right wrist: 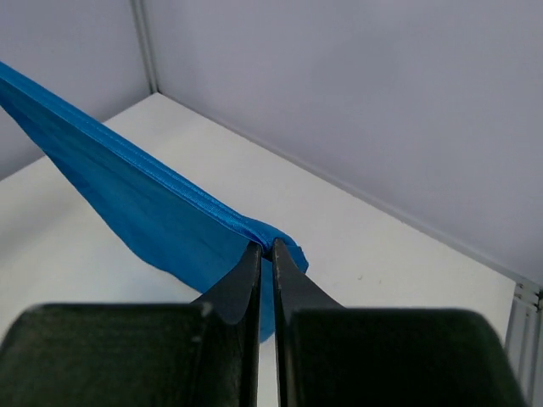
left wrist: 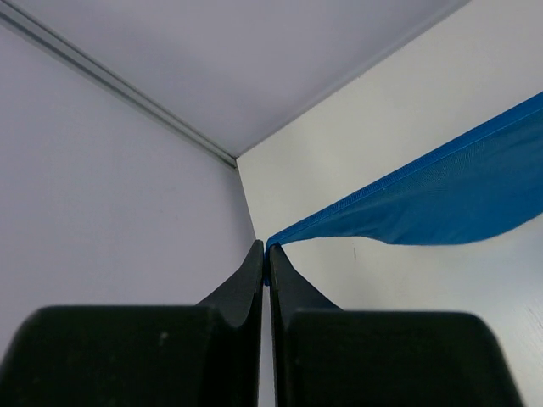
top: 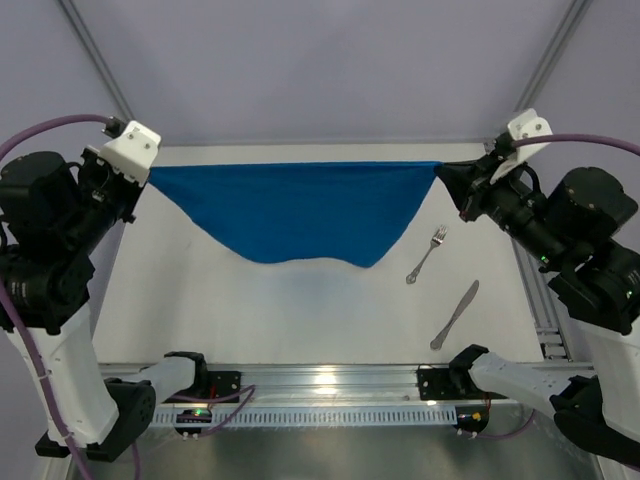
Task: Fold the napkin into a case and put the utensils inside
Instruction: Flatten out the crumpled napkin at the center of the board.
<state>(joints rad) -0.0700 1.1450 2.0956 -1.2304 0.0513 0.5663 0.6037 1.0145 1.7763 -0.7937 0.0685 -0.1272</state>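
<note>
The bright blue napkin (top: 295, 212) hangs stretched between my two grippers above the white table, its top edge taut and its lower edge hanging free. My left gripper (top: 147, 177) is shut on the napkin's left corner; the left wrist view shows the cloth (left wrist: 441, 195) running from the gripper (left wrist: 268, 251). My right gripper (top: 441, 169) is shut on the right corner, also seen from the right wrist (right wrist: 266, 246) with cloth (right wrist: 144, 203) trailing left. A silver fork (top: 427, 254) and a silver knife (top: 456, 314) lie on the table at the right.
The white table (top: 200, 300) is walled by grey panels at the back and sides. A metal rail (top: 330, 385) with both arm bases runs along the near edge.
</note>
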